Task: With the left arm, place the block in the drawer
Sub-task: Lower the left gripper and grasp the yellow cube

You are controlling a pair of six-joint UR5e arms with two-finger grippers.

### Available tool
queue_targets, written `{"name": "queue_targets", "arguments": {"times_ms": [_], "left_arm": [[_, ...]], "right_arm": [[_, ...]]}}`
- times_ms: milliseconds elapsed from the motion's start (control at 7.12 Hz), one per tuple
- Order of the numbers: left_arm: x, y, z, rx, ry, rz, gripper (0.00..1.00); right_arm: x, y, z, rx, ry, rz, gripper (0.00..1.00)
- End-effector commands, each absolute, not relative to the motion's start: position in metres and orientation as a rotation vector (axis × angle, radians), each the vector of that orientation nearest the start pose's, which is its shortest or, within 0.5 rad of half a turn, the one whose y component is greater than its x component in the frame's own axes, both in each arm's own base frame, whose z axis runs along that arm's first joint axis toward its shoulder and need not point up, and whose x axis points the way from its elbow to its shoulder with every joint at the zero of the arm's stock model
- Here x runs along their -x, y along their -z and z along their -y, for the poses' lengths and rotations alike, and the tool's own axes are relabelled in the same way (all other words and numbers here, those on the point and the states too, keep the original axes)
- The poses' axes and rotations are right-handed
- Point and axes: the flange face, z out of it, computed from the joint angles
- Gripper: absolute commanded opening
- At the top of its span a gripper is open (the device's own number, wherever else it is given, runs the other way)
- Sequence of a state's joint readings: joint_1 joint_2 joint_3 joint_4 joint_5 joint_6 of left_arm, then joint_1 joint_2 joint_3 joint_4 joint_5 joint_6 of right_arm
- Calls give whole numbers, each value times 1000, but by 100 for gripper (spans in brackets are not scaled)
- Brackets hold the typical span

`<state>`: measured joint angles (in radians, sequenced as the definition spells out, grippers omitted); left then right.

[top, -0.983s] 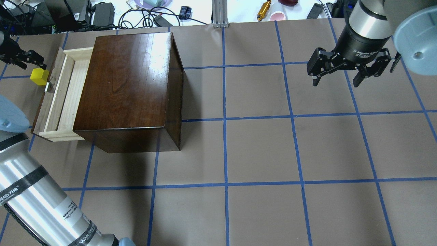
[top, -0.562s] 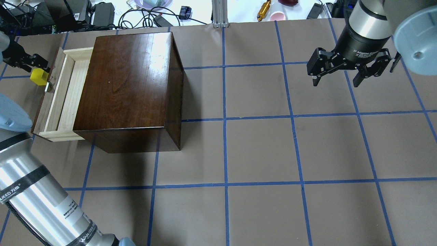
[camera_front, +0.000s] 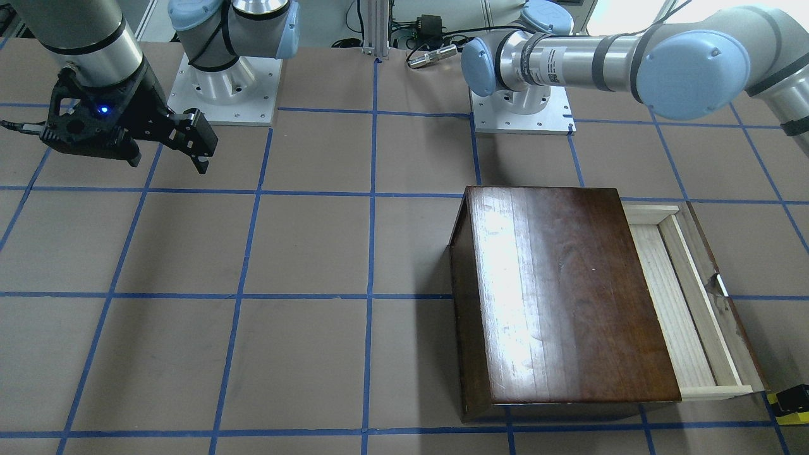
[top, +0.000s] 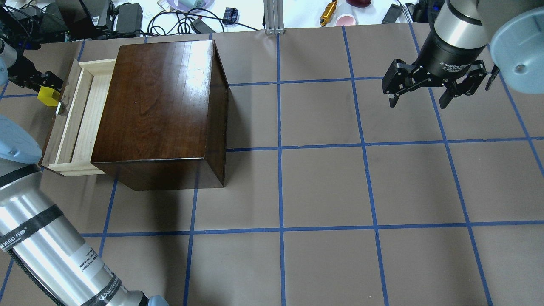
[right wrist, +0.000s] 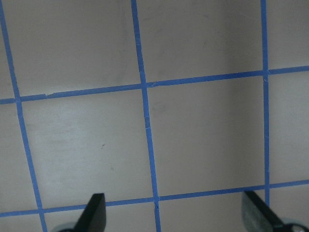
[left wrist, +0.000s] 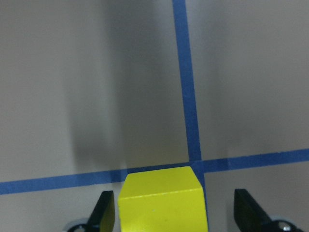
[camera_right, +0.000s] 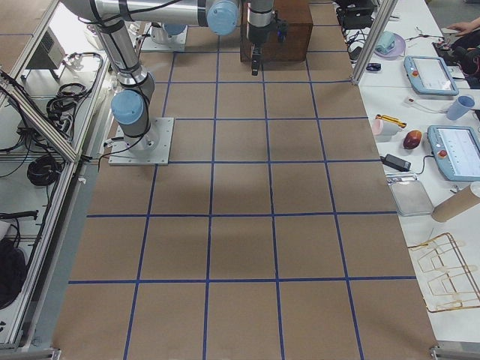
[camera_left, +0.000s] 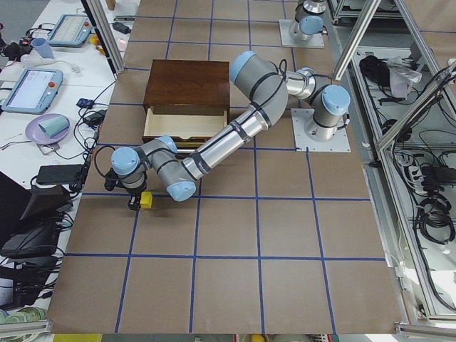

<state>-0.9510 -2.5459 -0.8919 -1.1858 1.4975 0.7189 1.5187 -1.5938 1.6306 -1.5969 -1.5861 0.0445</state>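
The yellow block (top: 47, 97) sits on the table just left of the drawer's dark front, by its metal pull (top: 58, 108). The drawer (top: 80, 119) is pulled out of the dark-brown cabinet (top: 157, 106), and its pale tray is bare. My left gripper (top: 42, 83) is low over the block. In the left wrist view the block (left wrist: 161, 200) lies between the open fingers (left wrist: 104, 212), nearer the left one, with a gap to the right one. The block also shows in the front view (camera_front: 797, 415) and in the left side view (camera_left: 145, 201). My right gripper (top: 418, 102) hangs open and holds nothing.
Cables, power bricks and small items (top: 127, 17) lie past the table's far edge behind the cabinet. The table (top: 323, 187) is brown paper with a blue tape grid. The left arm's forearm (top: 46, 250) crosses the near left corner.
My left gripper has moved down toward the block until its fingers are at the block's sides. The block, the drawer and the right arm have not moved.
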Motion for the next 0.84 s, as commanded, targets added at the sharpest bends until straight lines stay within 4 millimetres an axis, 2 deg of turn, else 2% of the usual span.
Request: {"name": "queue_targets", "arguments": {"times_ms": [0, 140, 281, 421, 702], "left_arm": [[-370, -198, 761, -161, 182, -3133, 49], [-370, -205, 761, -162, 191, -3127, 41], [-370, -223, 760, -159, 209, -3115, 27], [-366, -245, 756, -157, 215, -3110, 20], [-346, -318, 734, -158, 148, -3147, 20]], "right_arm": [[-107, -472, 487, -152, -17, -3153, 100], [-107, -472, 487, -152, -17, -3153, 100], [-107, -472, 487, -152, -17, -3153, 100], [-107, -472, 487, -152, -17, -3153, 100], [-107, -472, 487, -152, -17, -3153, 100]]}}
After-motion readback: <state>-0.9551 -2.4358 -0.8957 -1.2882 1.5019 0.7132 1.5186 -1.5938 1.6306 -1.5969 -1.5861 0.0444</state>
